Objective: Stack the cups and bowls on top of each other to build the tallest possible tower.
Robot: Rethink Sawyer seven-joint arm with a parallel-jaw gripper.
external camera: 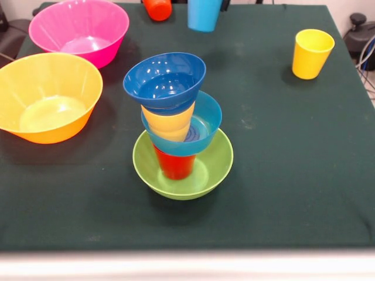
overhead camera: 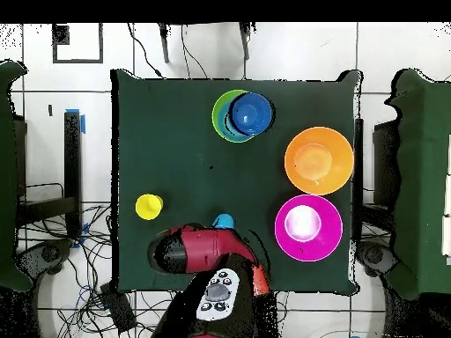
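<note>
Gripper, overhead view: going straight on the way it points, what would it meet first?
The gripper is hidden under the arm, so its heading cannot be told. The light blue cup stands beside the arm, likely first if it points down.

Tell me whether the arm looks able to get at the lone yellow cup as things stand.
Probably yes. The yellow cup stands upright and alone on the table, well apart from the tower, with nothing over it. The arm is drawn back nearby.

Red and black arm [overhead camera: 207, 251] drawn back, folded low near its base, pincer hidden
</note>
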